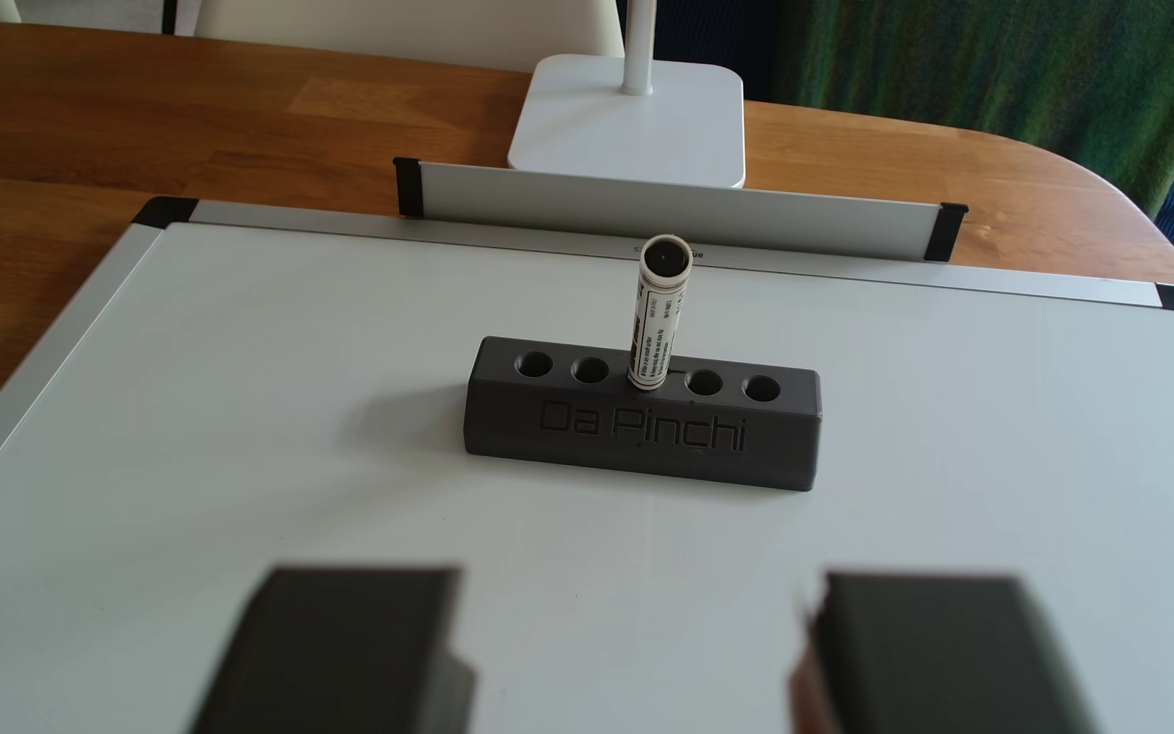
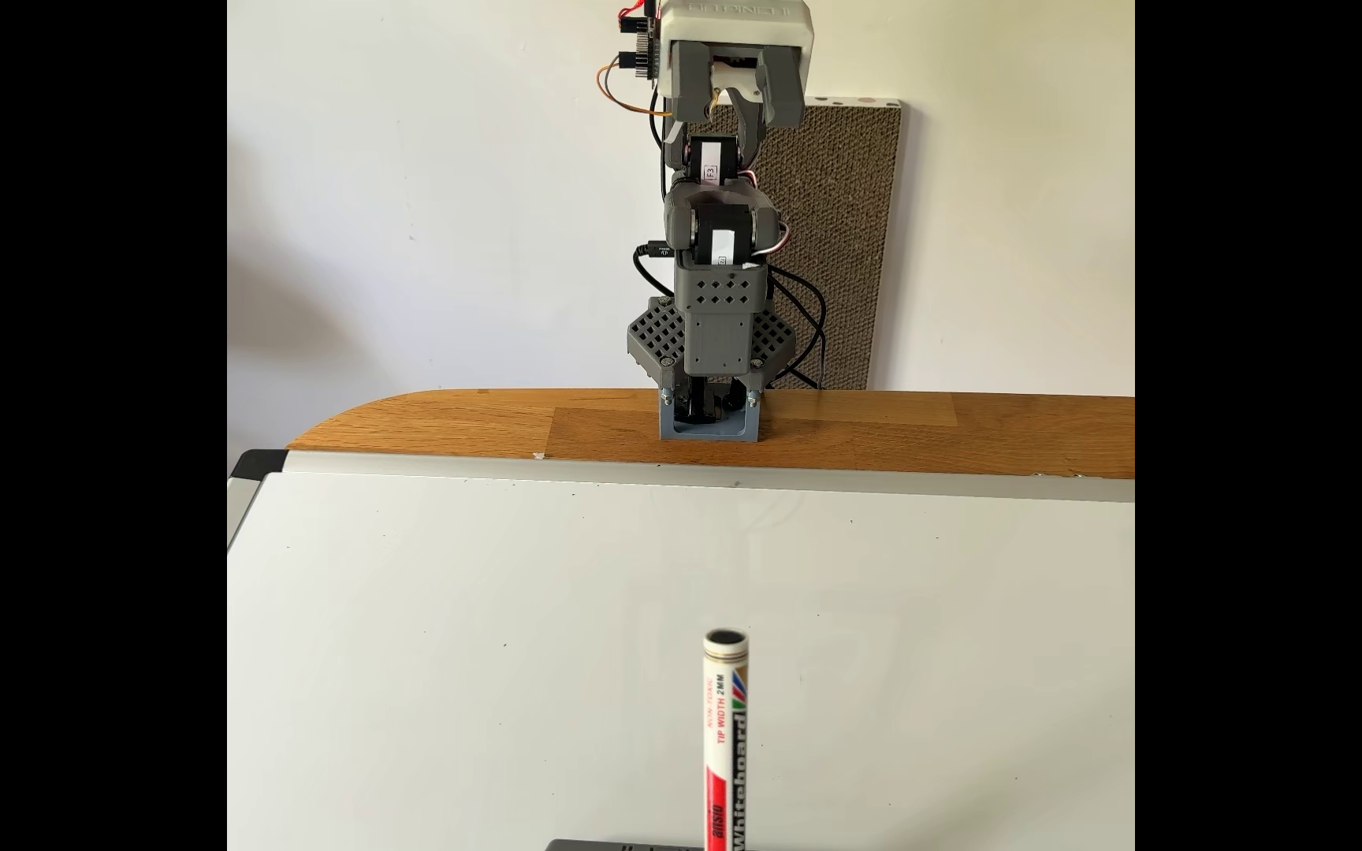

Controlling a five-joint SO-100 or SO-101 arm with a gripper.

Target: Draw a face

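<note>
A white whiteboard marker (image 1: 656, 325) stands upright in the middle hole of a grey block (image 1: 640, 437) engraved "Da Pinchi". The block sits on a whiteboard (image 1: 288, 423) that lies flat on the table. In the other view my gripper (image 1: 633, 656) is open, its two dark grey fingers (image 1: 344, 649) wide apart at the bottom edge, well short of the block, with nothing between them. The fixed view shows the marker (image 2: 724, 736) near the bottom, the whiteboard (image 2: 497, 614) around it, and my gripper (image 2: 737, 90) raised high above the arm's base. No face is drawn yet.
A white stand base (image 1: 630, 127) sits on the wooden table (image 1: 146, 120) beyond the whiteboard's pen ledge (image 1: 676, 205). The arm's base (image 2: 710, 409) is clamped at the table edge, with a brown cardboard panel (image 2: 850, 245) leaning on the wall behind it.
</note>
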